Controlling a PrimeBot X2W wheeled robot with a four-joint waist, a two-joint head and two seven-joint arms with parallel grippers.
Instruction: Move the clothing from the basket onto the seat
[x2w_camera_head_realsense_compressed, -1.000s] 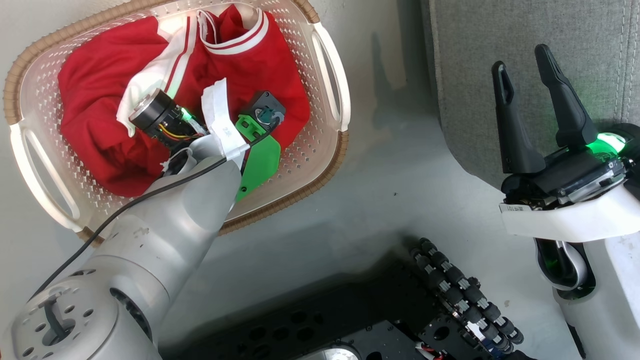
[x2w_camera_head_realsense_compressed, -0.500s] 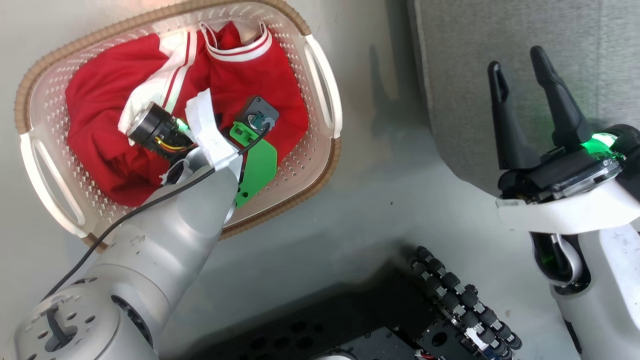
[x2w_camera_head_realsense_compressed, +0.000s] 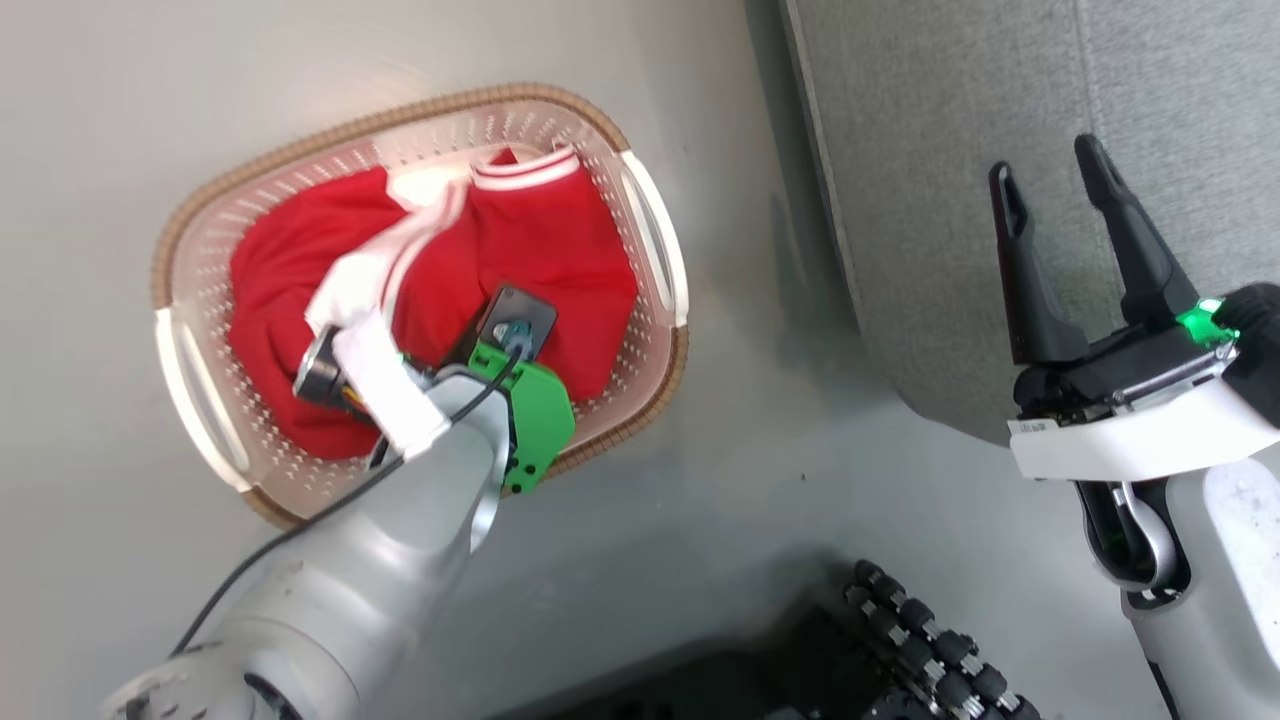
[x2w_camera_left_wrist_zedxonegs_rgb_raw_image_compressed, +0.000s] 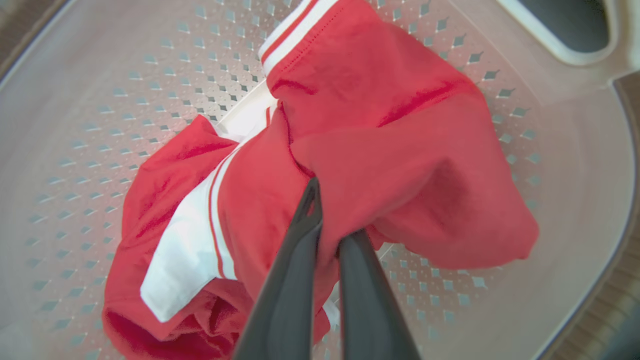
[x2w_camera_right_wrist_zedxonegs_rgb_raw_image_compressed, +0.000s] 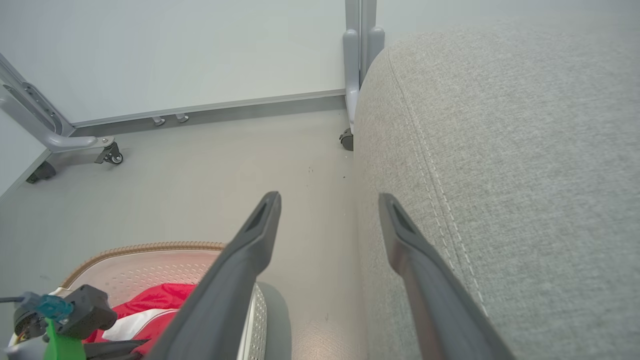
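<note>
Clothing (x2w_camera_left_wrist_zedxonegs_rgb_raw_image_compressed: 390, 150) lies bunched in the basket (x2w_camera_left_wrist_zedxonegs_rgb_raw_image_compressed: 90, 100), a red fold of it clenched between the left fingers (x2w_camera_left_wrist_zedxonegs_rgb_raw_image_compressed: 295, 280) near their tips. The seat (x2w_camera_head_realsense_compressed: 950, 90) lies well to their right, just beyond the spread, empty right fingers (x2w_camera_head_realsense_compressed: 1030, 285), so the carry likely runs rightward.

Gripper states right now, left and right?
Left gripper: shut on the clothing, in the basket.
Right gripper: open, holding nothing.
</note>
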